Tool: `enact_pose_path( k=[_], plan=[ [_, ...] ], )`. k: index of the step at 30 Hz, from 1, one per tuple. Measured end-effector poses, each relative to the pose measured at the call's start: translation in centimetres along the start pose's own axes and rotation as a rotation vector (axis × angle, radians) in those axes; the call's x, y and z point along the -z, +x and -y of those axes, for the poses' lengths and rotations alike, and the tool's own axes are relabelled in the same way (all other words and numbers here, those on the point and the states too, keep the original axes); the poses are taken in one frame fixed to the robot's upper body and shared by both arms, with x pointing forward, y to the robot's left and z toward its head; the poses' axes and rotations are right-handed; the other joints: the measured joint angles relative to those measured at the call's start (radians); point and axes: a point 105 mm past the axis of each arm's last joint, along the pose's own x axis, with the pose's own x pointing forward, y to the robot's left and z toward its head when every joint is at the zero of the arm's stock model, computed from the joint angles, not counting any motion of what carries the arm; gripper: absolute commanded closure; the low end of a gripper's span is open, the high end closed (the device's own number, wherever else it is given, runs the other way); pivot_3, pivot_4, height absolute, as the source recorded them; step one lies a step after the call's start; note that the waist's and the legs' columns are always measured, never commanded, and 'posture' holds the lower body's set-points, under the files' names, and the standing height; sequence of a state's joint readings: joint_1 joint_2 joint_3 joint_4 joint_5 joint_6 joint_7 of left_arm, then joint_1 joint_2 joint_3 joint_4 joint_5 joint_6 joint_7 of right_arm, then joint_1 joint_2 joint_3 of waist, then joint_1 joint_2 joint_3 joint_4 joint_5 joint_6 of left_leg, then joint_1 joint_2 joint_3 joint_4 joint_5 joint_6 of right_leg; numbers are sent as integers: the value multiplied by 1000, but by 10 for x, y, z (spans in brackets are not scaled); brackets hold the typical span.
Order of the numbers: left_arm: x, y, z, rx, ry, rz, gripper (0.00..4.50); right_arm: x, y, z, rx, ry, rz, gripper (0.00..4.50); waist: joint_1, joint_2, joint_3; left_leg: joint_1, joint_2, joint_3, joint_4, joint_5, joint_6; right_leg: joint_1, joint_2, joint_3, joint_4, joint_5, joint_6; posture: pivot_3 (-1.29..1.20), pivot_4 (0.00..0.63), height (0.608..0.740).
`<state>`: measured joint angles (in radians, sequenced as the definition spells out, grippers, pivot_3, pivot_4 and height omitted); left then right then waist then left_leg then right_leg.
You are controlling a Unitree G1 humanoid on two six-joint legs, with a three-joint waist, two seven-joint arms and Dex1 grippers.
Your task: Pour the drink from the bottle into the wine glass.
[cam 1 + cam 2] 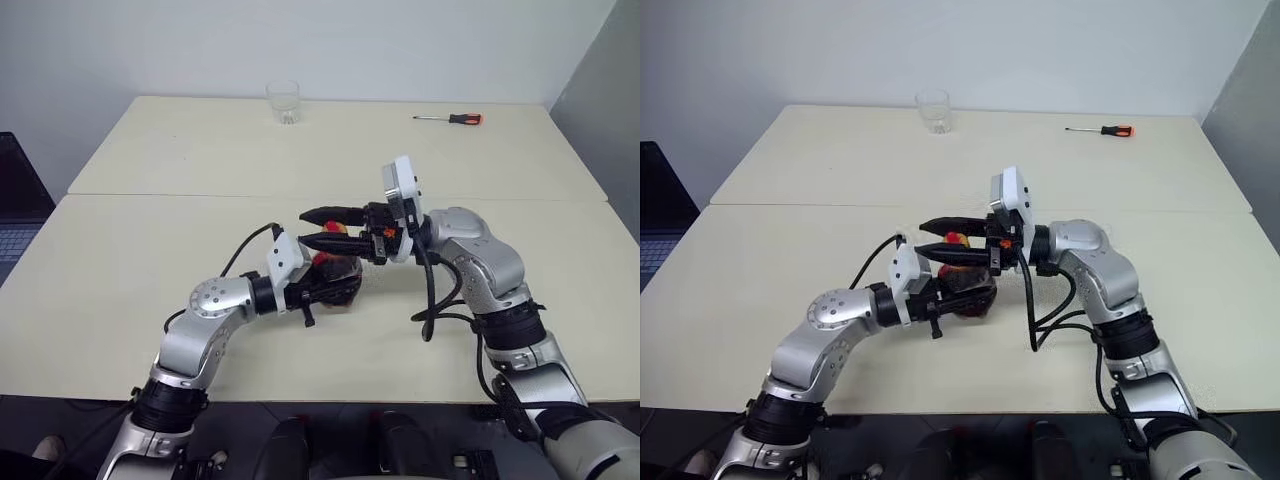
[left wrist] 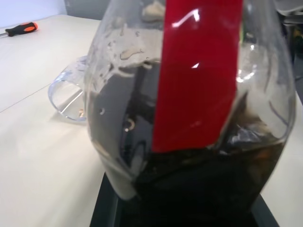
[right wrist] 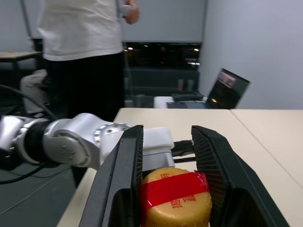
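Bottle (image 1: 962, 285) sat clamped in the left gripper (image 1: 958, 290) above the table (image 1: 790, 230), while the right gripper (image 3: 166, 189) had its jaws around the yellow cap (image 3: 174, 198).

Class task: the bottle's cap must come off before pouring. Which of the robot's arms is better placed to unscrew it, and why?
The right. Its right gripper has a finger on either side of the yellow cap, while the left gripper is shut on the bottle, holding it.

Cream table (image 1: 150, 250), seam across its middle. Clear tumbler (image 1: 283, 102) upright at far edge, abt 12 o'clock. Screwdriver (image 1: 450, 119) w/ orange-black handle lies flat near far edge, abt 1 o'clock, well apart from tumbler. Laptop (image 1: 15, 215) off table's edge, 9 o'clock. Person (image 3: 85, 52) in white top stands off table's left side.
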<state>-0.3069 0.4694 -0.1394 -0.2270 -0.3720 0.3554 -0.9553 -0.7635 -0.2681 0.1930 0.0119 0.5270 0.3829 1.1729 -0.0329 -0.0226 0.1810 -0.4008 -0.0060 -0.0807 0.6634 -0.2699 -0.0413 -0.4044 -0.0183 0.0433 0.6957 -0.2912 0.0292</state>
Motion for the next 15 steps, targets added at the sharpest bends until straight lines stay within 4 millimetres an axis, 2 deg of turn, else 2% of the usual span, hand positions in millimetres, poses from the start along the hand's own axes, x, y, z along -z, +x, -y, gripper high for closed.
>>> enact_pose_path(
  k=[7,15],
  plan=[
    [2,-7,13,70,18,-13,3524,2,1,-14,-148,-26,8,3210,0,0,0,0,0,0,0,0,0,0,0,0,0,0,0,0,150,740],
    [3,-9,21,99,5,-3,3524,1,2,-21,-220,-54,8,3210,0,0,0,0,0,0,0,0,0,0,0,0,0,0,0,0,150,740]
  ],
)
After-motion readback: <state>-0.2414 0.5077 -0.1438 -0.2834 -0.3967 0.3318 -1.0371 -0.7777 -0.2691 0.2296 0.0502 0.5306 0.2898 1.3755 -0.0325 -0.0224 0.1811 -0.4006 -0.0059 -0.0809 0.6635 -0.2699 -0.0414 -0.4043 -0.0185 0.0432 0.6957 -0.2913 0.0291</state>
